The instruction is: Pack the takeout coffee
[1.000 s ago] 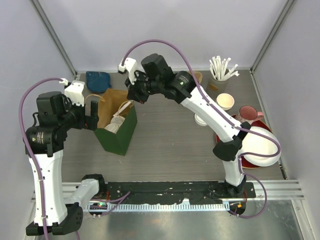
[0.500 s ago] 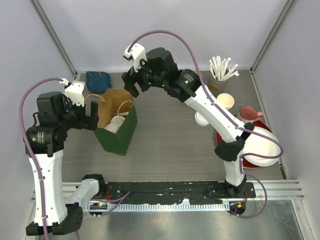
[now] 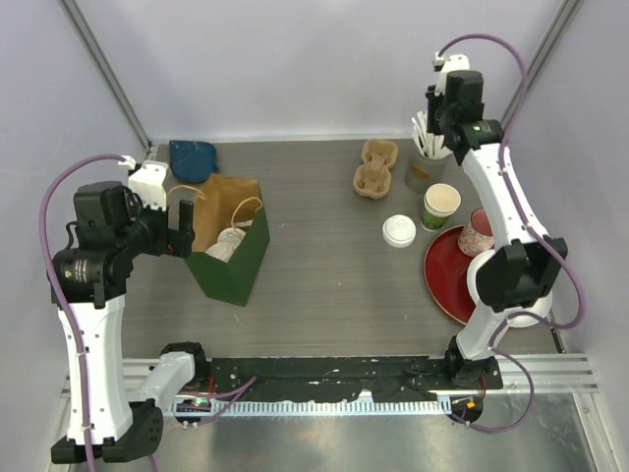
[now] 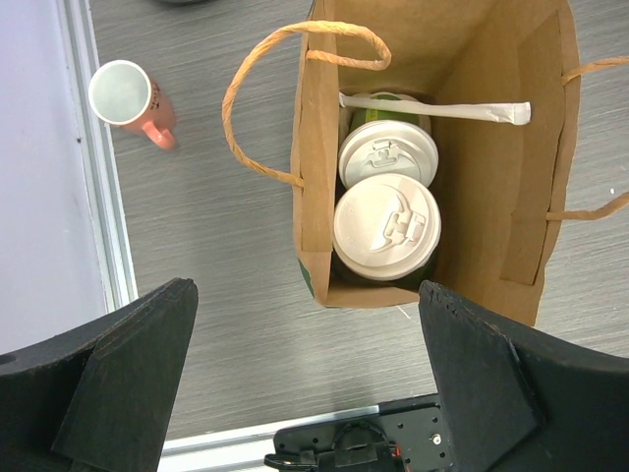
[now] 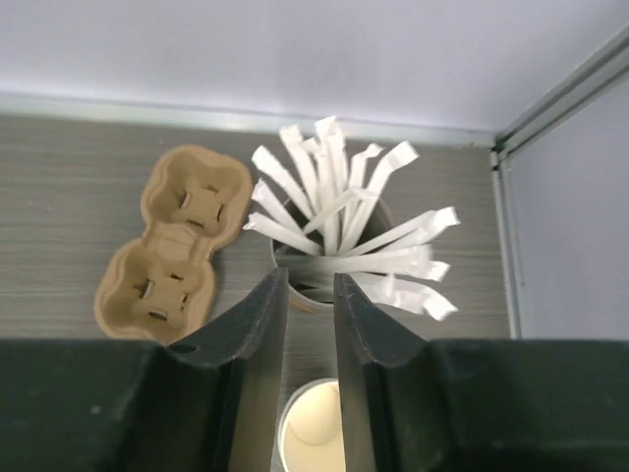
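Two dark-green cups with white lids (image 4: 386, 226) (image 4: 387, 152) stand inside the brown paper bag (image 4: 491, 147), with a wrapped straw (image 4: 432, 110) lying across above them. In the top view the bag (image 3: 236, 265) stands at the left with white lids (image 3: 228, 242) showing inside. My left gripper (image 4: 307, 383) is open wide and empty, held above the bag's near side; it also shows in the top view (image 3: 185, 228). My right gripper (image 5: 310, 285) hangs over the cup of wrapped straws (image 5: 334, 226) at the back right (image 3: 439, 116), jaws a narrow gap apart with nothing between.
A cardboard cup carrier (image 3: 373, 167), a loose white lid (image 3: 398, 230), a lidless green cup stack (image 3: 441, 205), a pink mug (image 3: 479, 231) and a red plate (image 3: 447, 275) are at the right. A blue object (image 3: 194, 159) lies behind the bag. A pink mug (image 4: 123, 95) shows by the rail.
My right arm has swung from above the bag to the back right corner, over the straw cup. The left arm and the bag have not moved.
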Robot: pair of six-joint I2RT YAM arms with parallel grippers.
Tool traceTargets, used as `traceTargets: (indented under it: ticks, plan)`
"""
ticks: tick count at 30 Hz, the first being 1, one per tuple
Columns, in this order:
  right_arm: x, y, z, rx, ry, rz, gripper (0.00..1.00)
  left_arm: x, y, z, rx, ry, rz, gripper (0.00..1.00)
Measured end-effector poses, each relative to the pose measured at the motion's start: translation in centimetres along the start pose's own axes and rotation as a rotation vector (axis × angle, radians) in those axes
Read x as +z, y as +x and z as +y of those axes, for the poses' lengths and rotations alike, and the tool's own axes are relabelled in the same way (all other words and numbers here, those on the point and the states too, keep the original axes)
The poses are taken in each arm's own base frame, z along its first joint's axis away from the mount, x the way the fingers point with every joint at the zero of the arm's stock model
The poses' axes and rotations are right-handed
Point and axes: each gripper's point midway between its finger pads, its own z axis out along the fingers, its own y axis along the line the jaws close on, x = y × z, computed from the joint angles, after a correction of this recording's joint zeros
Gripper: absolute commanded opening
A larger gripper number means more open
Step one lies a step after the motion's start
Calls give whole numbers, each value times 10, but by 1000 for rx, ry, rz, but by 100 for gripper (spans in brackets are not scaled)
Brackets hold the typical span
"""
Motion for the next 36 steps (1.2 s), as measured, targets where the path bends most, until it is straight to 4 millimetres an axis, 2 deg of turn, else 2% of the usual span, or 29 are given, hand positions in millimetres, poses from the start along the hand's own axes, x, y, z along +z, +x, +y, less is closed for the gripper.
traceTargets:
  ticks: [1,2,6,9,11,14,19,22,23,25,27,32,36]
  plan:
    - [12,12,0,-14,5,27,31,0,0,0,1,0,1,100]
    - [24,24,4,-29,1,55,37,1,0,0,2,0,2,100]
    - [70,73,31,-91,-46,158,51,3,1,1,7,0,13,100]
    - [89,102,44,-112,-69,221,52,6,3,2,15,1,23,100]
    - [96,113,45,-118,-62,244,49,7,4,2,17,2,27,100]
    - [106,116,38,-129,-11,249,42,7,4,2,19,2,29,100]
    - [121,109,32,-137,32,215,33,9,5,0,19,14,32,100]
    - [128,115,32,-144,42,221,27,10,7,-1,18,21,38,100]
    - [129,117,32,-149,45,225,17,11,7,-2,17,25,39,100]
    - [132,121,30,-164,53,233,8,11,7,-3,17,31,39,100]
    - [133,118,28,-180,64,228,5,11,7,-4,17,38,40,100]
    - [131,115,25,-211,89,226,6,12,8,-6,17,48,43,100]
    - [124,117,26,-228,93,234,18,12,8,-6,17,51,42,100]
